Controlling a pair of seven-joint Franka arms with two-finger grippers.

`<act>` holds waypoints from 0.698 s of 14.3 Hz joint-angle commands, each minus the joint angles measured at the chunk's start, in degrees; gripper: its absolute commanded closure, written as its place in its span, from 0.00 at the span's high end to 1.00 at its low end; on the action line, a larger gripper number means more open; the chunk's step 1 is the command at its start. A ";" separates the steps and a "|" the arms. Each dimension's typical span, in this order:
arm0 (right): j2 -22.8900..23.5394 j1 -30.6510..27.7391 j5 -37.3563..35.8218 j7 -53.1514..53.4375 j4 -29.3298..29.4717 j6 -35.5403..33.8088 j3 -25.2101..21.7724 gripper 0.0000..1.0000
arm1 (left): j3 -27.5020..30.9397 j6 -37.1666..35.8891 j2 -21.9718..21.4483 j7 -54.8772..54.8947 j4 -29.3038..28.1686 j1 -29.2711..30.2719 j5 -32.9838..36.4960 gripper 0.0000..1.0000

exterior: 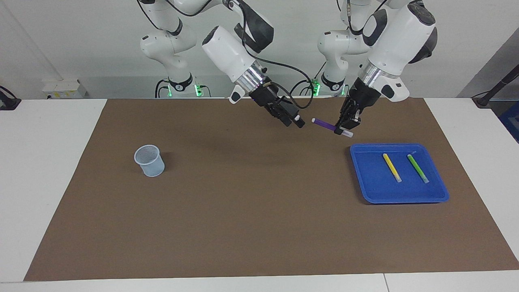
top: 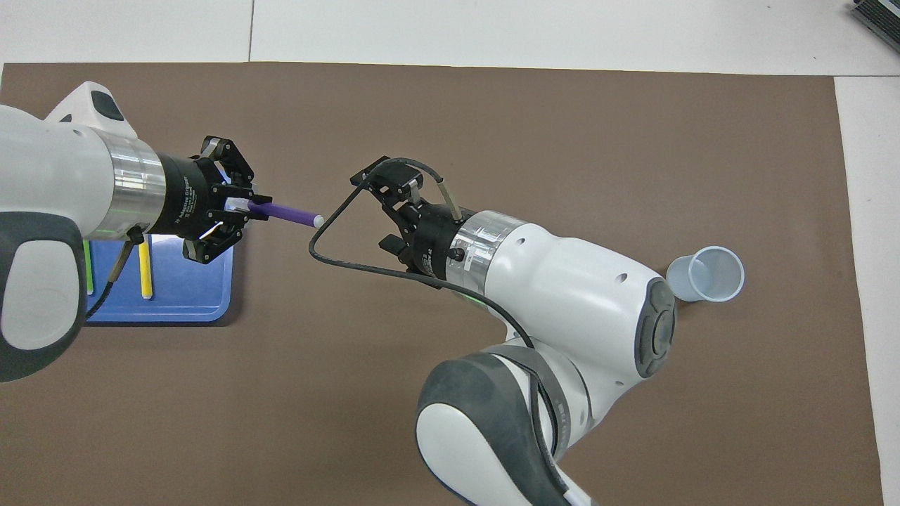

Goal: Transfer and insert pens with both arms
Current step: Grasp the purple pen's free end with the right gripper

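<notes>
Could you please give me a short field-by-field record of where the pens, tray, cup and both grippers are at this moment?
purple pen: in the air over the brown mat, held near its pale cap end
left gripper: shut on the purple pen
right gripper: open, facing the pen's free tip, not touching it
yellow pen: lying in the blue tray
green pen: lying in the tray beside the yellow pen
cup: upright, toward the right arm's end
</notes>
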 commanded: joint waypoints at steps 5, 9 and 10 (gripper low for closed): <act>0.65 4.29 1.27 4.83 1.12 4.22 -0.20 1.00 | 0.57 -0.51 -2.77 -1.65 -2.05 -0.36 -2.89 0.00; 0.73 4.56 1.27 4.48 1.21 4.31 -0.20 0.91 | 0.57 -0.51 -2.85 -2.26 -2.05 -0.36 -2.98 0.00; 0.73 4.47 1.27 4.57 1.56 4.31 -0.20 0.86 | 0.57 -0.51 -2.86 -2.26 -2.05 -0.36 -2.98 0.00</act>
